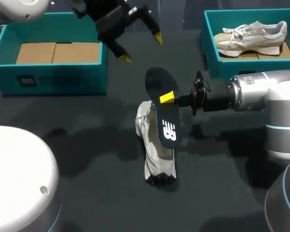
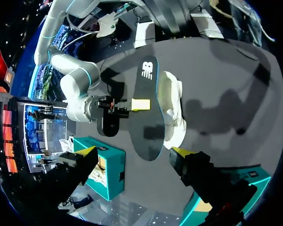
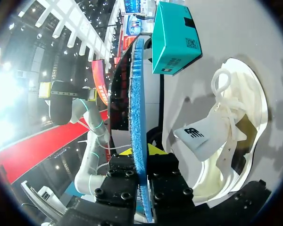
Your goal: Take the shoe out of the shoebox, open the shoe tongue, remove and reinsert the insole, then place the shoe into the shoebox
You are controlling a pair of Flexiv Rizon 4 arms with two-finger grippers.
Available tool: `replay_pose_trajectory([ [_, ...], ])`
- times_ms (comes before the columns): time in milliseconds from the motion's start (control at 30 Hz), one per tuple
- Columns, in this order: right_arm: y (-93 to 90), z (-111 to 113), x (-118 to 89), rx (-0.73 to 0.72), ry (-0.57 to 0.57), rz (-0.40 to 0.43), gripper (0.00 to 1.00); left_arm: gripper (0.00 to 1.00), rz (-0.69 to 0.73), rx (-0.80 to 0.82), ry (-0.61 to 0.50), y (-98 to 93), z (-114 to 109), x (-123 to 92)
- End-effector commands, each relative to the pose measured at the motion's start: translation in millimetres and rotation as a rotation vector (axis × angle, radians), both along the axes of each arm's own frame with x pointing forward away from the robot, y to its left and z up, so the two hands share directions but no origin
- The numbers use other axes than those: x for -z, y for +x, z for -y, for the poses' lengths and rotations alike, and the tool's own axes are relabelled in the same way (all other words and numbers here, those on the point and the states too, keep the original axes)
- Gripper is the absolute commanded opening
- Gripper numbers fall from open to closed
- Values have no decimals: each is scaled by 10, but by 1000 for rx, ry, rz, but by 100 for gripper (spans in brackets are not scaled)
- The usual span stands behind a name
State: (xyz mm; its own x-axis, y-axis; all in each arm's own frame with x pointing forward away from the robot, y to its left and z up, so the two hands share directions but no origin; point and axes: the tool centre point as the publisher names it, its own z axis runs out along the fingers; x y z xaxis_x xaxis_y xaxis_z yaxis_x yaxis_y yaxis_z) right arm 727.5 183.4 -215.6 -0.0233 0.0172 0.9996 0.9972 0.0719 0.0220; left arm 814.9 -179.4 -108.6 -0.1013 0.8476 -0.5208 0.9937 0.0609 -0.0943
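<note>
so, the shoe point(image 1: 157, 159) is out, lying mid-way across the desk point(image 1: 87, 140), its insole point(image 1: 168, 130) already pulled free; reinserting it and boxing the shoe remain. the left gripper point(image 1: 141, 47) hovers spread and empty near the back edge; the right gripper point(image 1: 166, 98) extends level from the right edge, pinching the insole over the shoe.

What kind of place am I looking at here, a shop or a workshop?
Most likely a robot test or demo bench for shoe handling, not a shop: a dark table, teal shoeboxes at its far corners, and the right gripper shut on a dark insole above a white shoe.
</note>
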Motion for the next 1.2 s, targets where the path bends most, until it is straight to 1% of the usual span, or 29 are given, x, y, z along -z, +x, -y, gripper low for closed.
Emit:
replay_pose_trajectory([
  [33,-9,-8,1,2,-2,0,0,100,-40,63,260,62,115,-24],
  [100,-9,-8,1,2,-2,0,0,100,-37,72,310,44,136,-3],
  [367,-9,-8,1,2,-2,0,0,100,-73,97,417,15,207,76],
  [567,-9,-8,1,2,-2,0,0,100,-88,128,444,-28,280,117],
  [900,-9,-8,1,2,-2,0,0,100,-105,140,480,-31,373,205],
  [1200,-9,-8,1,2,-2,0,0,100,-107,156,488,-43,397,237],
])
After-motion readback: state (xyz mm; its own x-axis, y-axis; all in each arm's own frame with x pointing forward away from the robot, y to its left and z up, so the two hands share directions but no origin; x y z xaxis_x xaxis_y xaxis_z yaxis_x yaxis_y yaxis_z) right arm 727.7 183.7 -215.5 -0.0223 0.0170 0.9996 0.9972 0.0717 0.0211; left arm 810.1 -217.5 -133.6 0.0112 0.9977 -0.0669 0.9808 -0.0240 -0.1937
